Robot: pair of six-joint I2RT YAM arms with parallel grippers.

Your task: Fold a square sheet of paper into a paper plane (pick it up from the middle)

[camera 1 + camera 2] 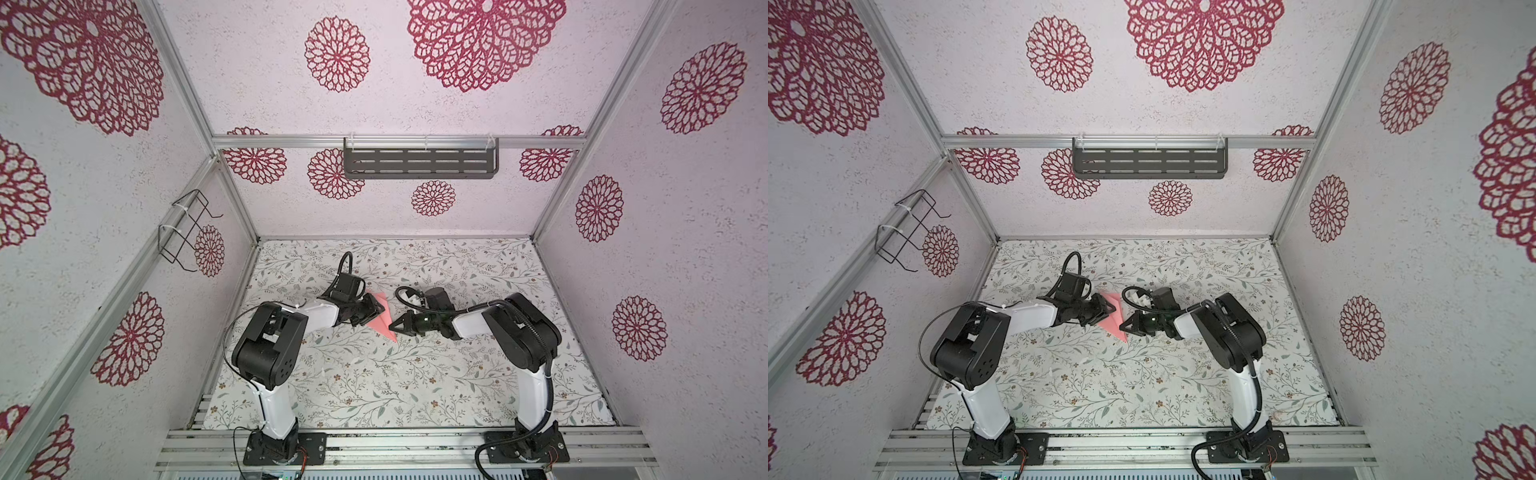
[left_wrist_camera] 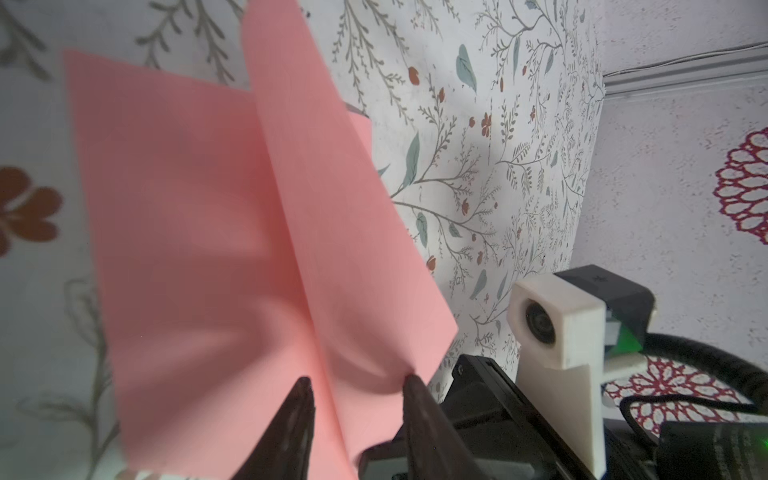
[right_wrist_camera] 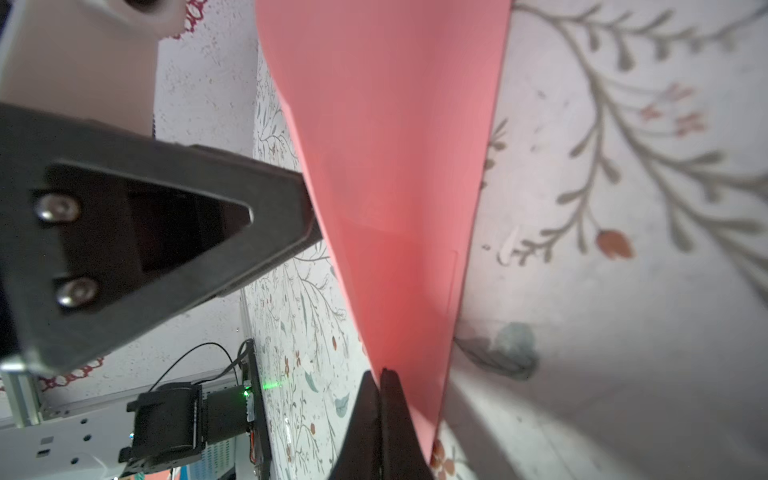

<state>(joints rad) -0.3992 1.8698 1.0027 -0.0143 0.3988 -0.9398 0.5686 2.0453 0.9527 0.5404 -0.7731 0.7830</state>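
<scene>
Floral table mat (image 1: 374, 386) carries the part-folded sheet of paper (image 1: 384, 322) near its middle, between the two arms. I read the right gripper (image 3: 380, 374) as clamped tight on the paper's right edge, and the left gripper (image 2: 357, 380) as parted astride a raised fold, not pinching. My judgement is that we are mid-crease, so next I need the left jaws to close squarely on that ridge while the right holds steady.

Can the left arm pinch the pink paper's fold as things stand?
Likely yes: the left tool is open, fingers either side of the raised fold of the pink paper, nothing in between. The right tool, shut on the paper, steadies it.
</scene>
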